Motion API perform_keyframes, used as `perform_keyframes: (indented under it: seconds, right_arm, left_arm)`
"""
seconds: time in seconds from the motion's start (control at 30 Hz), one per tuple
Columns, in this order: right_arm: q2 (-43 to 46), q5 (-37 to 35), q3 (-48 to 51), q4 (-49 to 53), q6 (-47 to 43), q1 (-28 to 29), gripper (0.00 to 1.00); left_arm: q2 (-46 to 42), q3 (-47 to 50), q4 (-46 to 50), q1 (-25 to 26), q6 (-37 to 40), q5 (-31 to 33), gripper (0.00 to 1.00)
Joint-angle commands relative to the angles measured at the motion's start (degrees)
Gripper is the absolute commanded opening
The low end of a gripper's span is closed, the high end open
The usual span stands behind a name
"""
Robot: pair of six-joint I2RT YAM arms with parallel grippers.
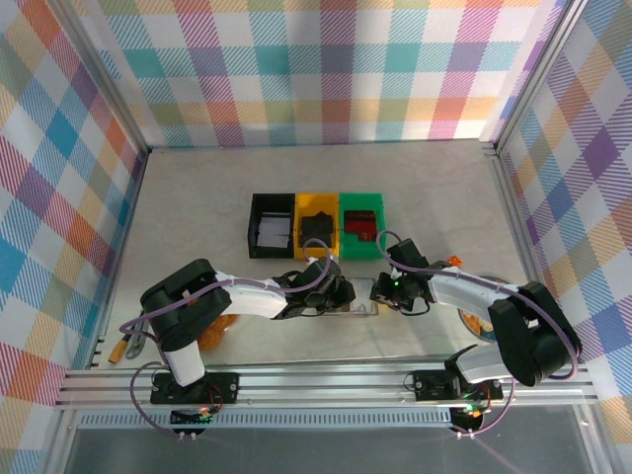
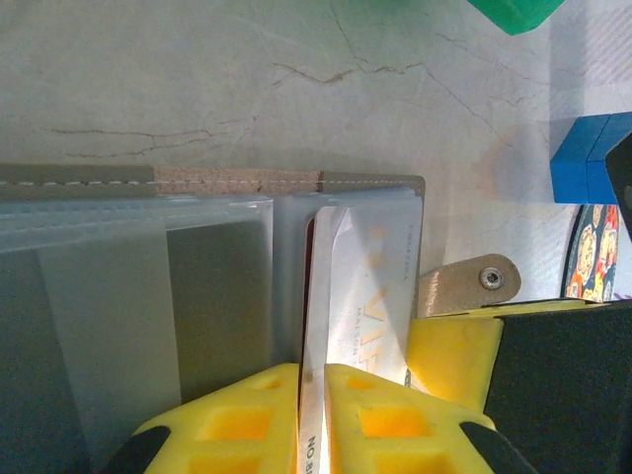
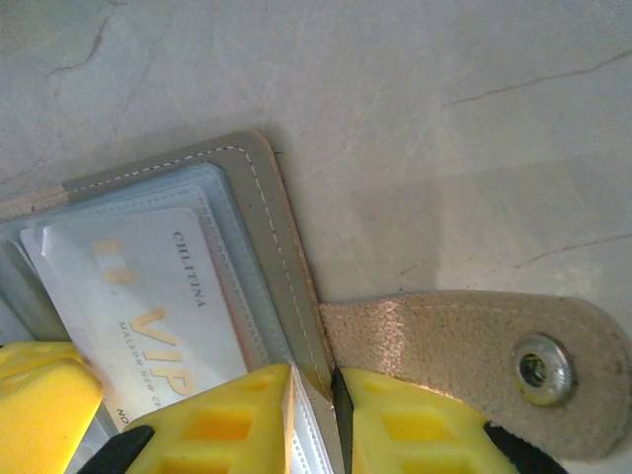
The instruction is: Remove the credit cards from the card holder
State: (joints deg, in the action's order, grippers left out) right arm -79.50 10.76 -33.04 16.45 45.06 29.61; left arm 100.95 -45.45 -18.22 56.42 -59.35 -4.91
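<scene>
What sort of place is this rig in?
Likely a lab data-collection cell: plaid-printed walls, aluminium frame rail, and a marble-look table with small plastic bins.

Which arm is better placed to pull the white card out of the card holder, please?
Left. The left gripper is closed on the white card sticking out of its sleeve; the right gripper pinches the card holder beside its tab, likely steadying it.

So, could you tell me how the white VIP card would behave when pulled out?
The card looks thin and glossy, so it may slip in the left gripper. It probably stays stiff, flexing slightly. The card holder has a clear sleeve hugging it, so some drag seems likely.
</scene>
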Motion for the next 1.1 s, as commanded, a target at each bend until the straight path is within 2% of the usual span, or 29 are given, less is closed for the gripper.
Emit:
perform_keyframes:
  seconds: [0.0,0.5,0.73,1.07]
  right_arm:
    - [-1.1,1.3,2.0,-1.4,0.6,0.5,0.22]
    - [-0.9,1.1,2.4,-1.4,0.6,0.5,0.22]
    - [-0.8,1.1,2.0,-0.9,0.6,0.5,0.22]
    - [7.1,-1.4,-1.0,5.3,-0.1,0.5,0.23]
  left_arm:
    - [-1.9,-0.1,-8.0,0.1,-1.2,-2.3,0.13]
    - [-0.8,0.5,-11.0,0.0,-2.4,-3.7,0.06]
    - [-0.5,0.7,-11.8,0.0,-2.5,-4.2,0.0]
    - [-1.0,1.3,-10.4,0.0,-1.8,-3.9,0.0]
